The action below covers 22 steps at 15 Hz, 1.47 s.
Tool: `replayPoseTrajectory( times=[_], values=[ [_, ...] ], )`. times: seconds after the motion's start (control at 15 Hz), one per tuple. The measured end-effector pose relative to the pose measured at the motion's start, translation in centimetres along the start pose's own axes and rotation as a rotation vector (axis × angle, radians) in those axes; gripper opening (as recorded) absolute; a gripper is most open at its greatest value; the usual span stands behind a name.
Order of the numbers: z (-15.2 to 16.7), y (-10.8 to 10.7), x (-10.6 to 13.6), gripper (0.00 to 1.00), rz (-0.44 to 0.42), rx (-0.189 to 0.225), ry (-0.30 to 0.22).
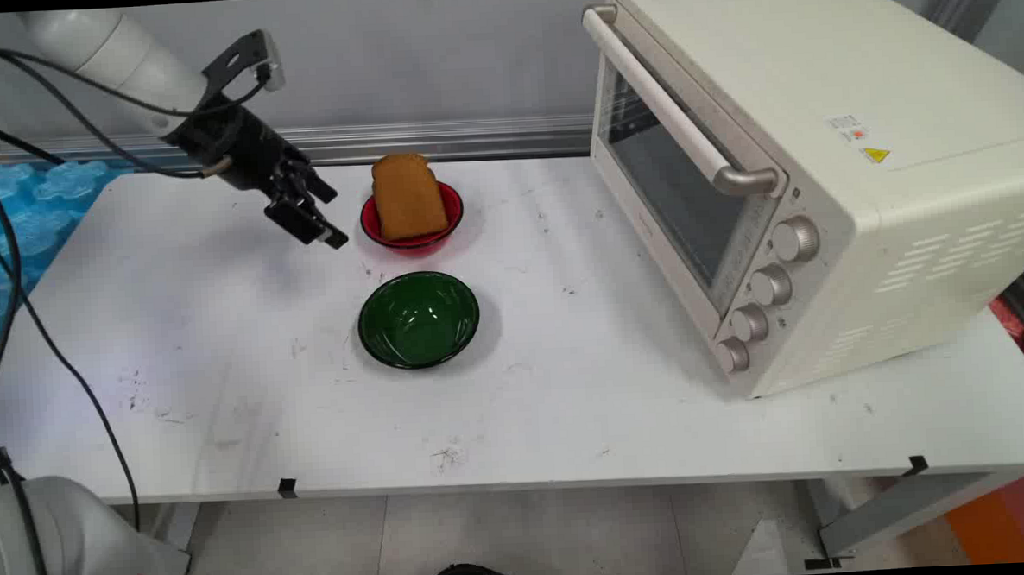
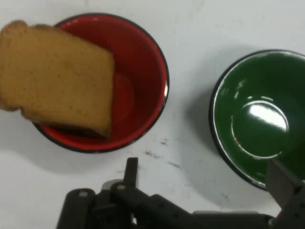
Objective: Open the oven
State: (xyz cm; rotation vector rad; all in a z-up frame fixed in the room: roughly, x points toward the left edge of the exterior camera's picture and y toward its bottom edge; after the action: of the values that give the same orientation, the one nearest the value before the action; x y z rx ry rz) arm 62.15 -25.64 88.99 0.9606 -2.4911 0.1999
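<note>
Two bowls sit mid-table in the main view. We see the white arm [image 1: 113, 59] reach down from the upper left, its black gripper [image 1: 314, 218] tilted and hovering just left of the red bowl [image 1: 412, 236], which holds a toast slice [image 1: 407, 197] leaning over its rim. A green bowl [image 1: 418, 319] lies just below; a cream toaster oven [image 1: 809, 171] fills the right.

From the hand view, we look down on both bowls, the green one cut off at right. We cannot tell how far the fingers are parted; they hold nothing.
</note>
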Motion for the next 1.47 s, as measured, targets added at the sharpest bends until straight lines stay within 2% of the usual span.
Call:
replayPoseTrajectory(
  times=[0.47, 0.93, 1.47],
  values=[
    [0.1, -0.4, 3.5, 1.00, -0.018, 0.001, 0.000],
    [0.4, -0.6, 8.8, 1.00, 0.036, 0.009, 0.030],
    [0.2, -0.7, 15.7, 1.00, 0.062, 0.045, 0.073]
  ],
)
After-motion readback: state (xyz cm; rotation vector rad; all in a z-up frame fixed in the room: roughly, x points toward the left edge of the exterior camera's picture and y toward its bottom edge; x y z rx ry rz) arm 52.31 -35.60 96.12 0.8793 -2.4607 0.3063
